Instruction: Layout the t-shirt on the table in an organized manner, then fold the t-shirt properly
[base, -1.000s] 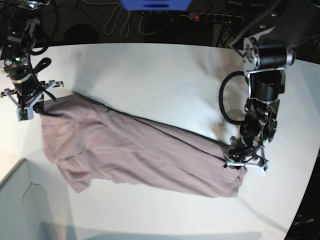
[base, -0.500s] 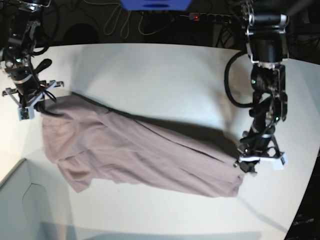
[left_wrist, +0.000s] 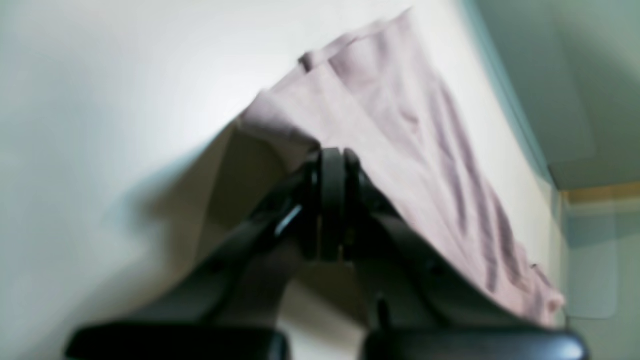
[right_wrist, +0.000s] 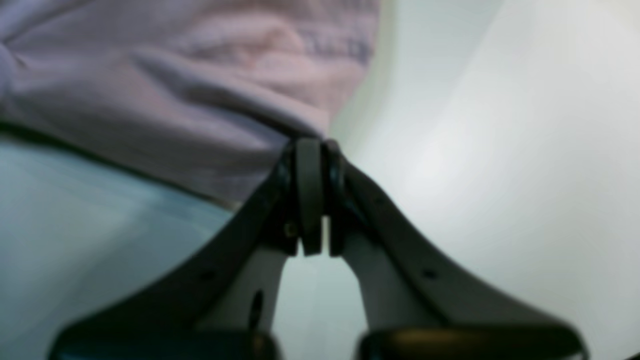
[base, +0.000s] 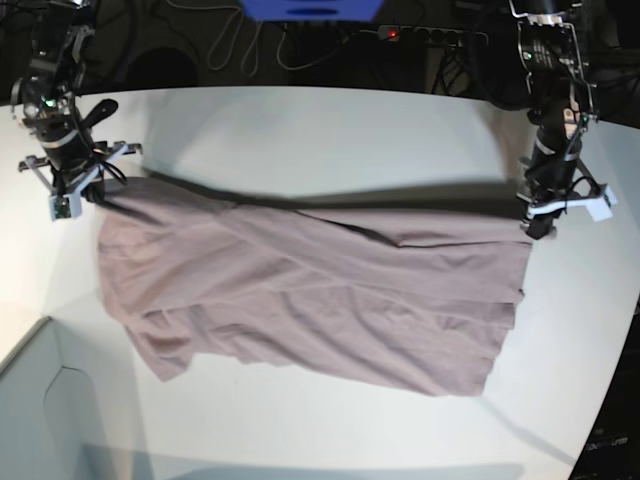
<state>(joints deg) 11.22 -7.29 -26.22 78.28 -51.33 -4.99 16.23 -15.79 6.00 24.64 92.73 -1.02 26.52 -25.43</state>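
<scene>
The mauve t-shirt (base: 300, 290) hangs stretched across the white table (base: 320, 140), its far edge pulled taut between the two grippers and its lower part lying wrinkled on the tabletop. On the base view's right, my left gripper (base: 540, 225) is shut on the shirt's far right corner. The left wrist view shows that gripper (left_wrist: 332, 160) pinching cloth, the t-shirt (left_wrist: 400, 125) sloping away from it. On the left, my right gripper (base: 85, 190) is shut on the opposite corner. The right wrist view has that gripper (right_wrist: 312, 150) clamped on a fold of the t-shirt (right_wrist: 200, 100).
A pale box corner (base: 40, 400) fills the lower left of the base view. Behind the table lie a blue object (base: 310, 8), a power strip (base: 430, 35) and cables. The table's curved edge (base: 610, 380) runs down the right side.
My left gripper closed on the shirt's right corner and carried it up and toward the far right, drawing the cloth taut. My right gripper shifted slightly farther back, still holding its corner.
</scene>
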